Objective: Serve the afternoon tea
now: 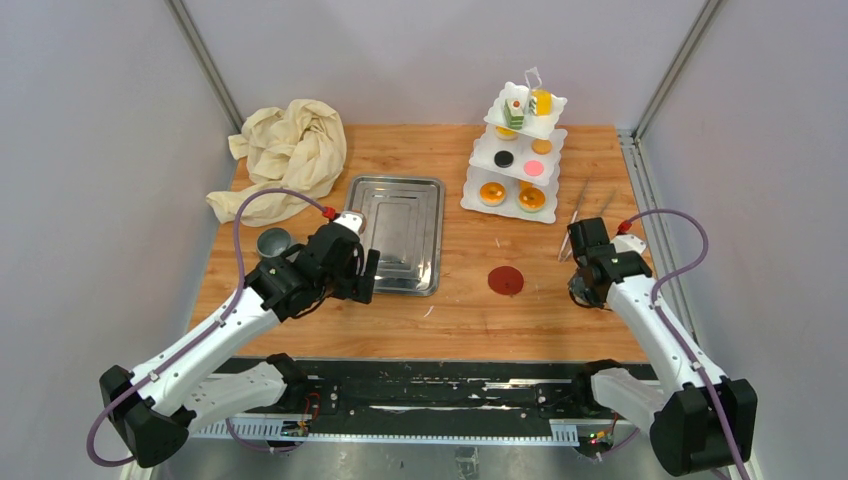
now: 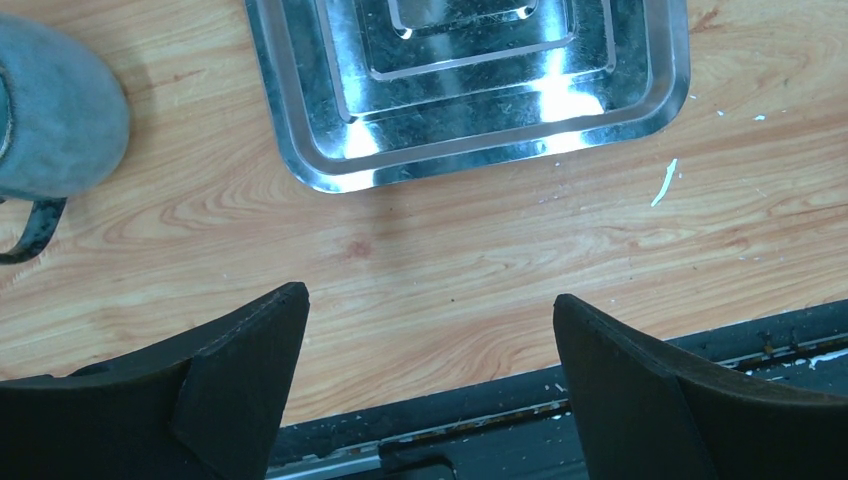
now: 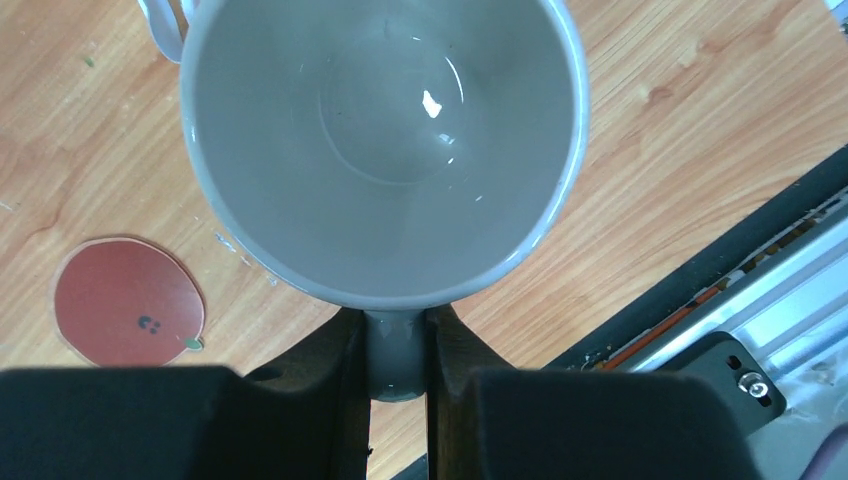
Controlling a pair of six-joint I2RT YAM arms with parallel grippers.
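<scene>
On the right, carry grey ceramic mug level, handle pinched between right gripper jaws; centre over round red coaster. Ignore spread, empty left gripper.

wooden table holds tray, cloth, stand, grey mug.

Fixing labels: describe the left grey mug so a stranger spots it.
Find the steel tray mid-table. Left of it, between cream cloth and left arm, stands the grey mug. The other mug is also grey, pinched in the right gripper.
</scene>
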